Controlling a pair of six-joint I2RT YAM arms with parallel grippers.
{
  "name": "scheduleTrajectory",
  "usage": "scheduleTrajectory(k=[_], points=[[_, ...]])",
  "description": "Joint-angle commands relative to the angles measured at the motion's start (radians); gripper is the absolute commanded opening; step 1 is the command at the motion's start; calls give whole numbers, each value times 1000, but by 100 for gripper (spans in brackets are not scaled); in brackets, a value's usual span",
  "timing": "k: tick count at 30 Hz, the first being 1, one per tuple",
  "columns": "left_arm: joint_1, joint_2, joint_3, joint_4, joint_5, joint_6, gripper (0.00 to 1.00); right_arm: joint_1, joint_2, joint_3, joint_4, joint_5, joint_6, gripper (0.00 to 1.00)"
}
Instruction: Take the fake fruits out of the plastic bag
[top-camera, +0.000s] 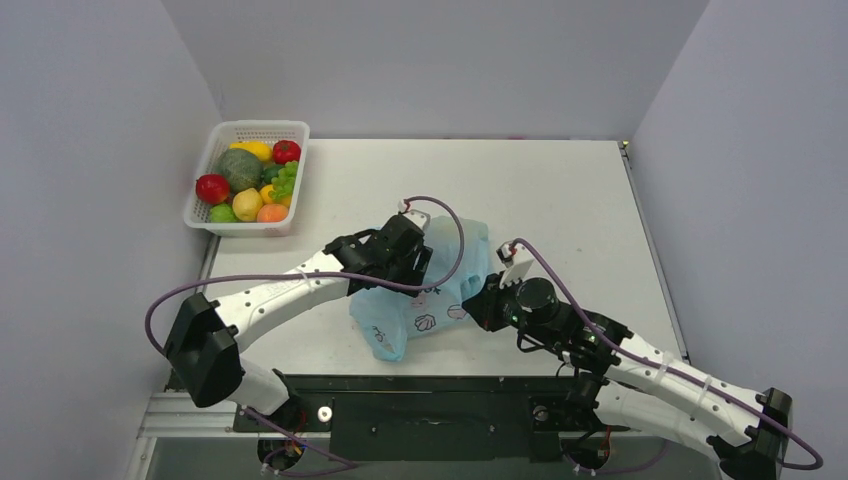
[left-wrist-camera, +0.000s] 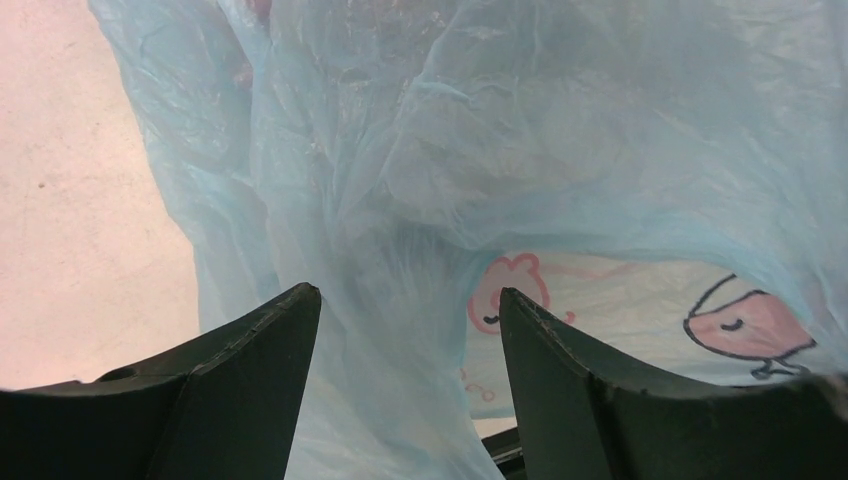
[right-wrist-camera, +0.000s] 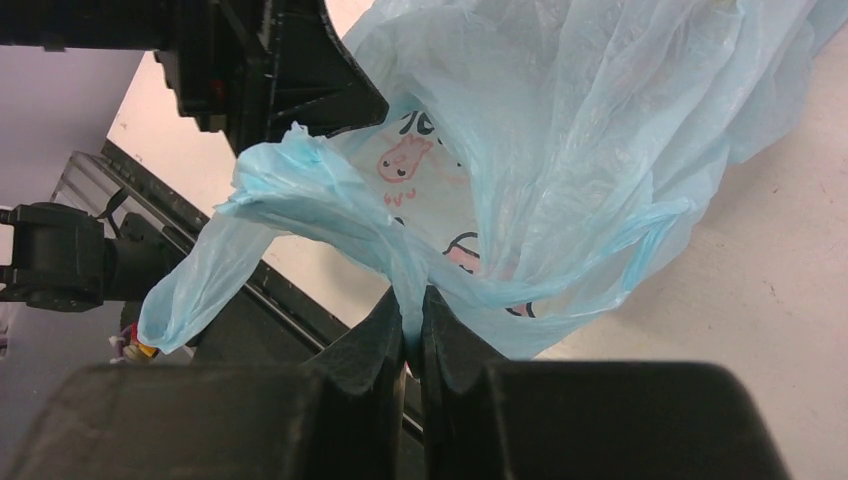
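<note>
The light-blue plastic bag (top-camera: 443, 298) lies crumpled on the table between my two grippers. No fake fruits show in or through it; whatever it holds is hidden by the film. My left gripper (top-camera: 422, 266) is at the bag's left upper side. In the left wrist view it (left-wrist-camera: 410, 300) is open, with a fold of the bag (left-wrist-camera: 520, 150) hanging between the fingers. My right gripper (top-camera: 480, 302) is at the bag's right edge. In the right wrist view it (right-wrist-camera: 412, 298) is shut on a pinch of the bag's film (right-wrist-camera: 560, 130), near a loop handle (right-wrist-camera: 200, 275).
A white lattice basket (top-camera: 262, 126) with several toy fruits stands at the table's far left corner against the wall. Grey walls close in the left, back and right. The table's near edge and black base rail (top-camera: 430, 385) lie just below the bag.
</note>
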Motion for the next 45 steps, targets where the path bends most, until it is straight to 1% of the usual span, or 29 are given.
scheduleTrajectory(k=[1,6,8,9,12,13,14,15,16,17,20,22,25,26,29,30,31,32,33,34,35,36,38,39,41,42,44,45], points=[[-5,37,-26,128,-25,-32,64,12,-15,-28,27,18,20,6],[-4,90,-39,139,-62,-38,65,12,-31,-56,48,7,36,6],[-5,120,-28,132,-98,-38,65,14,-37,-64,51,7,41,6],[-5,139,-23,117,-138,-47,65,14,-39,-67,51,7,41,6],[3,164,1,97,-205,-63,59,16,-46,-71,47,6,42,6],[7,168,5,98,-211,-68,50,15,-48,-76,46,6,44,6],[21,166,15,103,-211,-70,43,19,-50,-84,49,7,48,6],[28,162,19,108,-205,-71,19,21,-55,-89,51,7,52,6],[35,151,28,116,-203,-73,8,24,-58,-102,55,8,58,5],[37,142,31,126,-191,-67,0,26,-63,-109,56,8,63,5],[39,72,29,190,-121,-38,0,37,-75,-148,55,11,90,2],[42,24,22,222,-32,-35,0,49,-89,-180,56,19,113,0],[58,-42,-14,258,41,-42,0,69,-117,-228,57,35,151,0],[66,-73,-24,278,94,-45,0,73,-123,-251,57,40,170,0],[123,-133,-87,337,206,-57,0,86,-141,-289,36,54,205,0],[139,-160,-102,353,288,-61,0,88,-147,-290,25,61,209,0],[171,-180,-127,376,319,-65,0,98,-155,-280,-17,107,211,0],[183,-188,-149,385,373,-68,0,110,-188,-270,-39,140,208,4],[209,-197,-157,396,399,-72,0,144,-209,-242,-75,218,183,16],[221,-198,-164,401,442,-73,0,161,-256,-225,-89,252,163,22],[239,-201,-174,407,459,-77,0,191,-274,-182,-110,309,119,35],[249,-201,-181,409,484,-79,0,201,-295,-159,-122,326,93,40],[256,-200,-190,419,510,-85,0,203,-284,-79,-138,349,6,60],[259,-198,-193,427,525,-91,0,204,-272,-19,-142,337,-57,65],[264,-197,-199,440,546,-100,0,204,-212,71,-162,297,-149,68],[268,-198,-205,444,553,-104,0,206,-170,100,-180,289,-172,69],[275,-202,-215,463,578,-116,0,207,-125,165,-188,294,-225,75],[277,-205,-220,474,592,-124,0,207,-112,197,-188,295,-255,76]])
